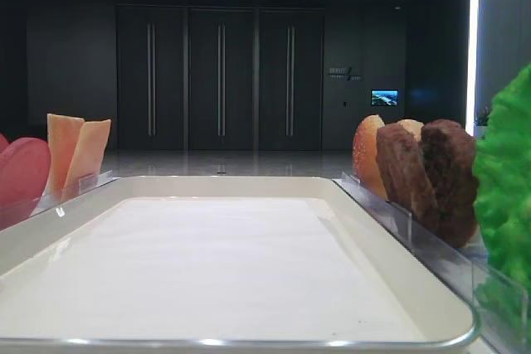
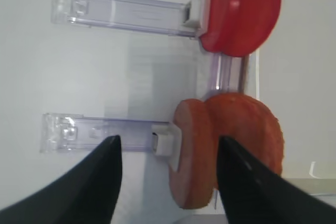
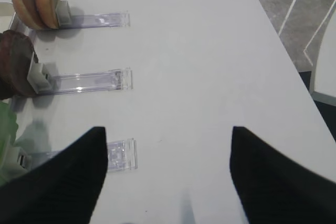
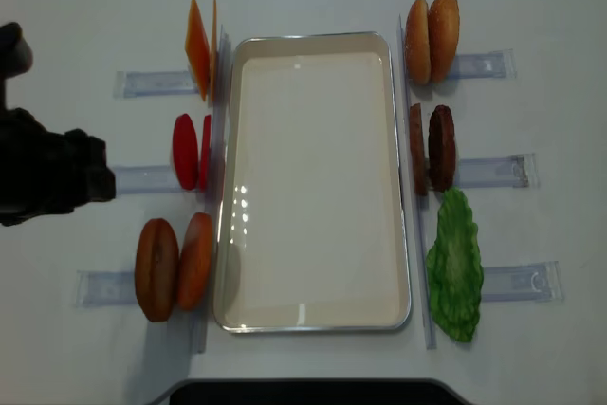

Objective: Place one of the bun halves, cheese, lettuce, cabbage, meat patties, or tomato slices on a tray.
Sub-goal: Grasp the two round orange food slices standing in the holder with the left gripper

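The white tray lies in the middle with nothing on it. To its left stand cheese slices, tomato slices and two bun halves. Right of it are more bun halves, meat patties and lettuce. Cabbage is out of view. My left gripper is open over the table left of the tomato slices. Its fingers are well clear of the left bun halves. My right gripper is open over bare table and holds nothing. The lettuce is at its left.
Clear plastic holder rails run outward from each food stack on both sides of the tray. My left arm hangs over the table's left side. The table's right edge drops to the floor.
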Action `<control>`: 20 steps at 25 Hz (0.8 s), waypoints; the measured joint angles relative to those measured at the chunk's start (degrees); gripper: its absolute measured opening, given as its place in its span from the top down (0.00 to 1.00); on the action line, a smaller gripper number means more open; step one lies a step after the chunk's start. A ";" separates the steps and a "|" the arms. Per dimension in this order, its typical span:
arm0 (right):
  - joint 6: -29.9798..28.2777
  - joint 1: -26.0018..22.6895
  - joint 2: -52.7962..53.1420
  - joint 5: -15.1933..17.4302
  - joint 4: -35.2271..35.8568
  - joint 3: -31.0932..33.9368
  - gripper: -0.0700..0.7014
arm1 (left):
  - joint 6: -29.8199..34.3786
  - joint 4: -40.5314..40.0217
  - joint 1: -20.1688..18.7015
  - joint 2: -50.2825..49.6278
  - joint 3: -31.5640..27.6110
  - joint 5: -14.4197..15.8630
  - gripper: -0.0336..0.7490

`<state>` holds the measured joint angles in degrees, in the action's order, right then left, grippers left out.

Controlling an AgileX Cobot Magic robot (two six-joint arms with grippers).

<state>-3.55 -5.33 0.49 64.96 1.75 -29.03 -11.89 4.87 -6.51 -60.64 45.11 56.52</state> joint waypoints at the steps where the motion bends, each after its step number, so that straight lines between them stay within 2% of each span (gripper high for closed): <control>1: 0.00 0.00 0.00 0.00 0.00 0.00 0.30 | -3.19 -1.54 -2.96 0.00 0.00 0.00 0.39; 8: 0.05 0.00 0.00 0.00 0.00 0.00 0.30 | -27.41 -10.37 -24.34 -3.99 0.00 -0.05 0.39; 11: 0.05 0.00 0.00 0.00 0.00 0.00 0.30 | -35.11 -14.06 -30.12 -7.63 0.24 -0.18 0.39; 16: 0.05 0.00 0.00 0.00 0.00 0.00 0.30 | -38.28 -15.19 -31.99 -12.22 0.66 -1.34 0.39; 20: 0.05 0.00 0.00 0.00 0.00 0.00 0.30 | -39.17 -15.25 -32.04 -15.08 0.66 -4.53 0.39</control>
<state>-3.50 -5.33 0.49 64.96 1.75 -29.03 -51.07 -10.38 -38.56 -75.72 45.77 51.99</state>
